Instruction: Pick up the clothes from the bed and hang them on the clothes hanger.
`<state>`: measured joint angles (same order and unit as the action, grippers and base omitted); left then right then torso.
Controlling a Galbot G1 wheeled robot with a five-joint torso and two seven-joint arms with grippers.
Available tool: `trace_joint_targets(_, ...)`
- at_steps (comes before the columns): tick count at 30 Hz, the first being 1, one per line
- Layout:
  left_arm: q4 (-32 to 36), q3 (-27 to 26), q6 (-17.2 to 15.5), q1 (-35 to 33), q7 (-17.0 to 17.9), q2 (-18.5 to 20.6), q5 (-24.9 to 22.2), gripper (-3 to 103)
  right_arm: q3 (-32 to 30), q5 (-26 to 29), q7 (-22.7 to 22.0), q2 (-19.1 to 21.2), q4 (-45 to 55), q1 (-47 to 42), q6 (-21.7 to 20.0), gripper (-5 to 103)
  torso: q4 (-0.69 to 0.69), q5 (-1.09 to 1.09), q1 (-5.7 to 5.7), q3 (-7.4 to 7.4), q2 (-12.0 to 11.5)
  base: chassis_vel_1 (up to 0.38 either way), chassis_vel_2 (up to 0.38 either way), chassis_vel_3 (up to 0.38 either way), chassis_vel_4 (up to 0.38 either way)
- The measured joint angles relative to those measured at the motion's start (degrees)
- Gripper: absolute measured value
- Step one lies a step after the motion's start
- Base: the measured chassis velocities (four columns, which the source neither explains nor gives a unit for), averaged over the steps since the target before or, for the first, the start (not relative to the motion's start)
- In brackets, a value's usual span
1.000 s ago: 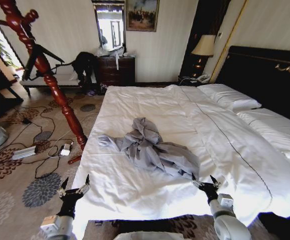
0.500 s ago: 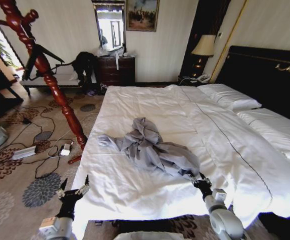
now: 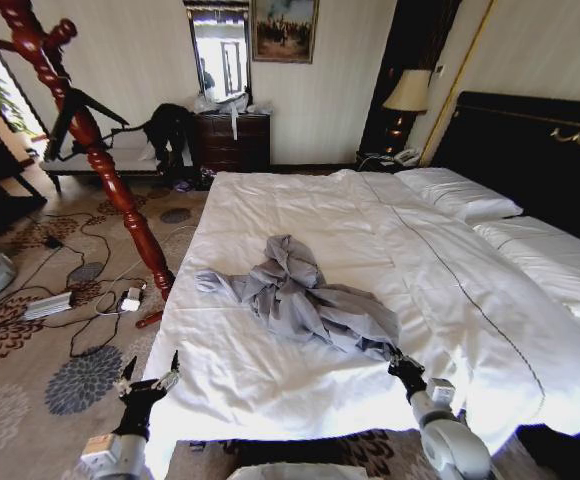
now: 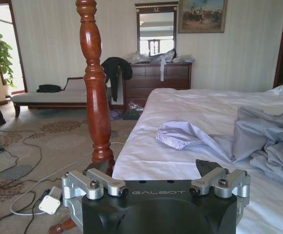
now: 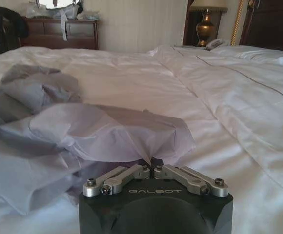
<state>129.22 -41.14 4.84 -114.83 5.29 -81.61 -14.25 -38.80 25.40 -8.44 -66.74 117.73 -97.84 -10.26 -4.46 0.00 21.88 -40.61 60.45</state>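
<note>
Room: bedroom with patterned carpet, a red turned wooden post [image 3: 100,150] and a dark dresser [image 3: 232,140] at the far wall.
Bed [image 3: 270,400]: white sheets, pillows at the dark headboard; it carries the shirt.
Shirt [image 3: 305,295]: grey-lavender, crumpled in a heap mid-bed, one sleeve trailing toward the post side; all of it lies on the sheet, nothing lifted.
Right gripper [image 3: 406,367]: at the near hem of the shirt; in the right wrist view [image 5: 152,163] the fingers are drawn together on a fold of fabric just ahead of them.
Left gripper [image 3: 147,383]: over the bed's near corner, well apart from the shirt; fingers [image 4: 95,179] spread, holding nothing; the sleeve lies ahead of them across the sheet.
Hanger: I cannot pick it out.
Progress: early, by my judgement; the first pinch is made, while lifting, carrying and hanging are all left.
</note>
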Motion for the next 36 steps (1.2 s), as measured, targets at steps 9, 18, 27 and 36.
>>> trace_joint_targets(9,0.76,1.49,0.14,-0.11,-0.13,0.14,0.66,100,-4.38,6.61,-1.91,6.65,10.80,-1.32,-2.49,0,0.00,0.00,0.00,0.00,0.00,0.000,0.000,0.000,0.000)
trace_joint_targets(18,1.45,3.57,0.42,-0.32,-0.10,0.18,1.46,100,-13.15,20.17,-5.58,15.83,20.63,-0.63,-6.45,0,0.00,0.01,0.00,0.00,0.00,0.000,0.000,0.000,0.000)
trace_joint_targets(27,1.95,3.65,0.42,-0.32,-0.09,0.77,1.48,100,-28.82,38.20,-9.84,29.01,26.05,3.39,-9.78,0,0.01,0.01,0.00,0.00,0.00,0.000,0.000,0.000,0.000)
trace_joint_targets(36,1.78,3.68,0.19,-0.09,0.08,0.81,1.13,100,-41.35,51.84,-12.12,31.58,25.92,-1.34,-12.40,0,0.01,-0.02,0.00,0.00,0.00,0.000,0.000,0.000,0.000)
